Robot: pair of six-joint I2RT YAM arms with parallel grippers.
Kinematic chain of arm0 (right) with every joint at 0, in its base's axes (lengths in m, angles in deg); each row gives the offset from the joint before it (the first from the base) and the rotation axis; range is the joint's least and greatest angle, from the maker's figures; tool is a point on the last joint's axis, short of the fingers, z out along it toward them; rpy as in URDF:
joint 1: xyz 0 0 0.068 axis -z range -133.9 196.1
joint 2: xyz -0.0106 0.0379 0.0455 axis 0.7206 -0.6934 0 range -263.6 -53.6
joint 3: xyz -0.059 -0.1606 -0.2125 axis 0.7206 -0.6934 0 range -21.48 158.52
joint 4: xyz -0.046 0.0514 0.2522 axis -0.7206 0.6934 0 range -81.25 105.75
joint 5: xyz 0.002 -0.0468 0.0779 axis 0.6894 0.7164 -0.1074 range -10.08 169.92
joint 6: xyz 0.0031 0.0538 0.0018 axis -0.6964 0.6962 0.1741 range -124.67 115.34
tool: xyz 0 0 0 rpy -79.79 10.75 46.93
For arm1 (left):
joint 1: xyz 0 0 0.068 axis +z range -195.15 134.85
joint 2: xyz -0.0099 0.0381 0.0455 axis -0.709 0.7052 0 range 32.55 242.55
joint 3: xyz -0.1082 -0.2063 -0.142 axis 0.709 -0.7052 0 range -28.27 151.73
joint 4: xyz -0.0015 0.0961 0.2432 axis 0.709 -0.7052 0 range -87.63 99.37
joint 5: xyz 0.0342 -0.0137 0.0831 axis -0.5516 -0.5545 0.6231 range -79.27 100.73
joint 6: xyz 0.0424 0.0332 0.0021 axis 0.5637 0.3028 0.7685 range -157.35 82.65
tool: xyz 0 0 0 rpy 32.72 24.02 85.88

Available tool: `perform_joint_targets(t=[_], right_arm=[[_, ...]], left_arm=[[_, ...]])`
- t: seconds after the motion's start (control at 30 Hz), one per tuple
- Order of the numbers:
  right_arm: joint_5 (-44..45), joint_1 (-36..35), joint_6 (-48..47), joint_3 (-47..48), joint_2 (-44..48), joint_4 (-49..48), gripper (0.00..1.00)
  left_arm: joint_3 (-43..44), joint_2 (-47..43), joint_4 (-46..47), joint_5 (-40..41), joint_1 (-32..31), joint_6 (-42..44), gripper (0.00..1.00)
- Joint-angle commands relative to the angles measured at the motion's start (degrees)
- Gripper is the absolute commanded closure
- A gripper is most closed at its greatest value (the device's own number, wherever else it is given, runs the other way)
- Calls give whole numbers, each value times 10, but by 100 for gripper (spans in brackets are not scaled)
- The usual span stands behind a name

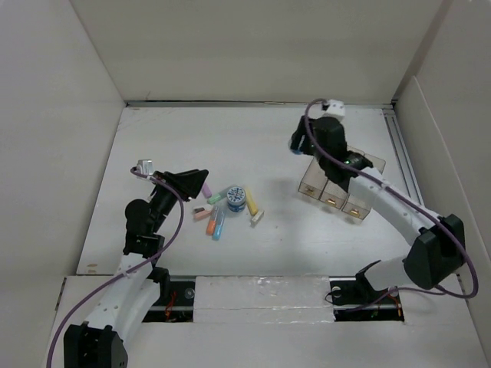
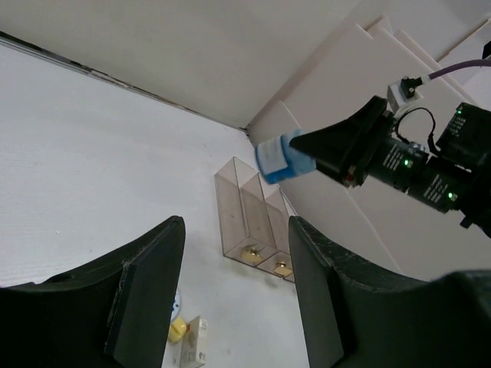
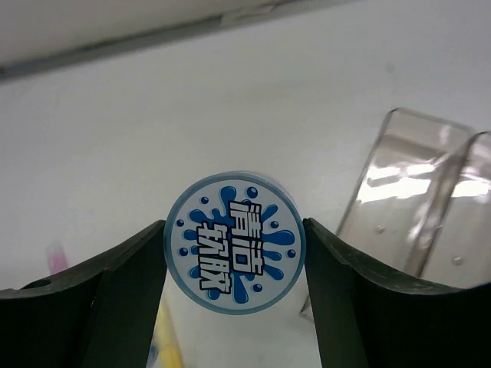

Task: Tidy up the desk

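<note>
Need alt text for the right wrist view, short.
A round tub with a blue splash label and Chinese characters is clamped between the right gripper's two dark fingers. Behind it lies the white desk, with a clear tray at right.

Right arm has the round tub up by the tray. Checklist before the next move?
1. Grip on tub by right gripper: ok, jaws against both sides.
2. Lift off the desk: ok, tub hangs in the air in the left wrist view.
3. Room in the tray: cannot tell; gold knobs sit on the fronts of all three slots.
4. Path clear of left gripper: ok, open, empty, over by the pile.
5. Desk tidy: not ok; second tub and sticks lie loose.
</note>
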Motion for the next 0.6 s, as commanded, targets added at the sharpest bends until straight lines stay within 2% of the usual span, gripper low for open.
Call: perform_joint_targets(t=[0.0,0.27,0.43,0.57], right_arm=[[32,71,17,-5,37,-43,44],[13,200,69,-83,46,-96,44],[-43,277,92,-113,32,-131,44],[-44,298,100,-125,40,-139,44]], left_arm=[[6,-14,34,-6,-1,-3,48],[9,-19,25,2,-7,1,48],[9,-18,24,5,-7,3,48],[8,-15,28,4,-7,3,48]])
